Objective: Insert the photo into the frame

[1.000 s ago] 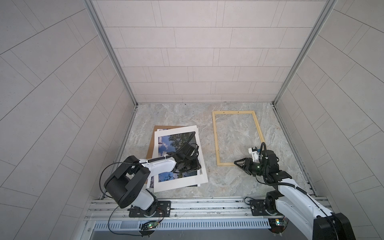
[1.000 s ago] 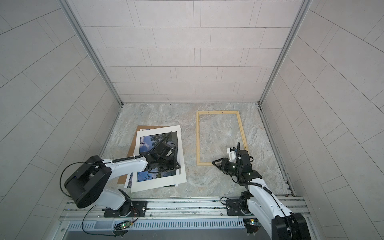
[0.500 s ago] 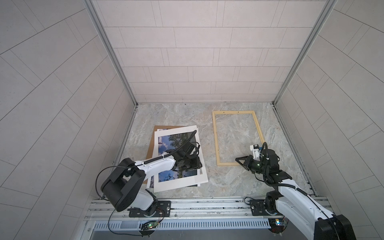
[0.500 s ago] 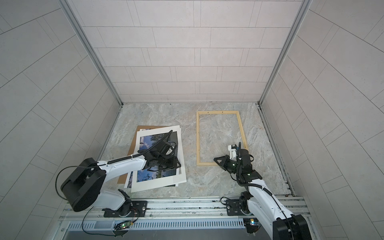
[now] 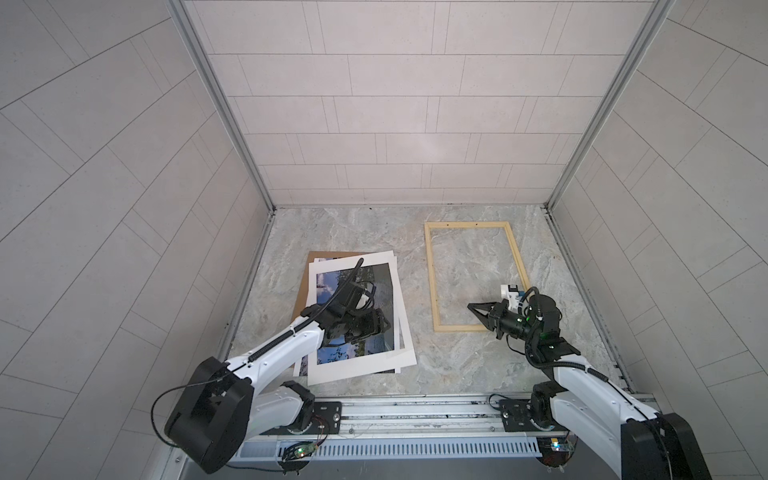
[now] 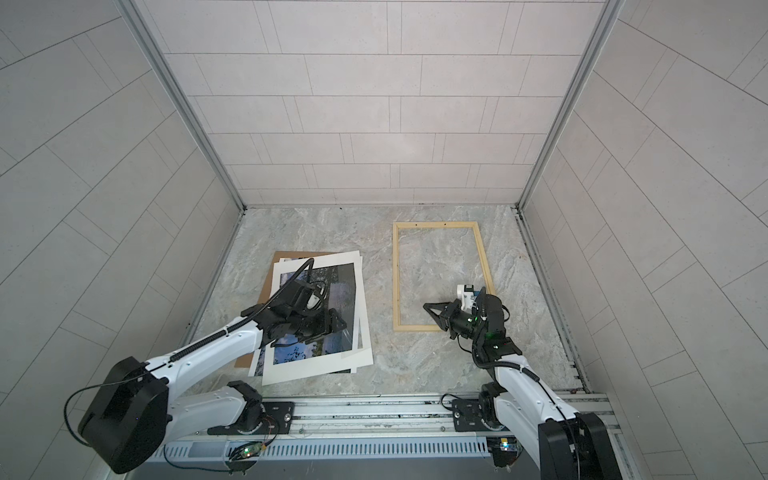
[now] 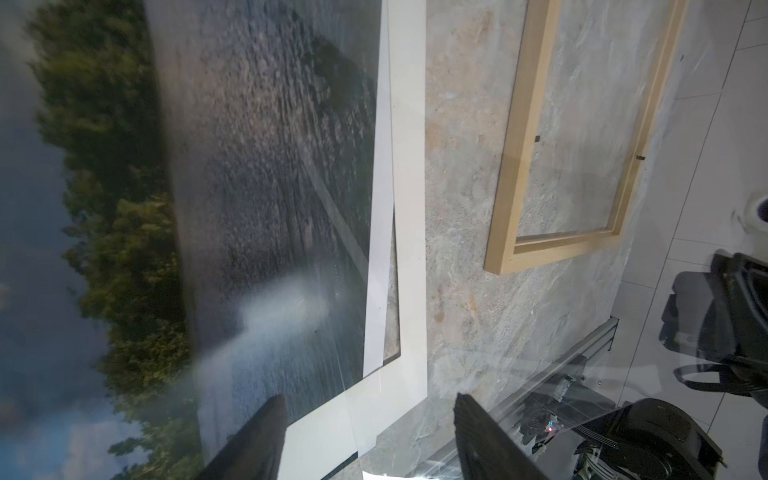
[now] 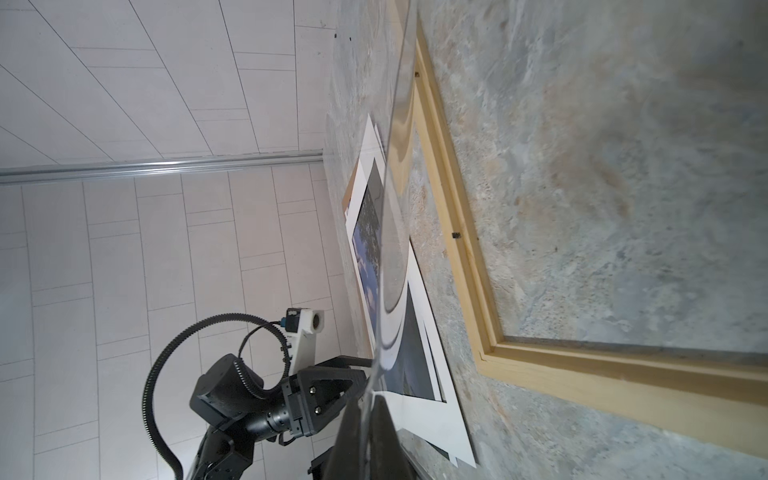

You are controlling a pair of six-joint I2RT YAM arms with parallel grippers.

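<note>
The photo (image 5: 374, 278) (image 7: 270, 166) lies face up in a stack on the left of the floor, under a white mat (image 5: 365, 361). Empty, the pale wood frame (image 5: 432, 282) (image 6: 396, 282) (image 8: 457, 232) lies flat to the right. My left gripper (image 5: 384, 324) (image 7: 370, 403) hovers over the stack's near right part, jaws wide open with nothing gripped. At the frame's near right corner, my right gripper (image 5: 471, 306) (image 8: 365, 401) is shut on the edge of a clear sheet (image 8: 395, 166), which stretches toward the stack.
A brown backing board (image 5: 305, 286) pokes out under the stack on its left. Tiled walls close the floor on three sides. A metal rail (image 5: 415, 411) with both arm bases runs along the front. Bare marble floor (image 5: 411, 266) separates stack and frame.
My left gripper has opened wide above the stack. My right gripper has closed on the clear sheet's edge and shifted slightly away from the front rail.
</note>
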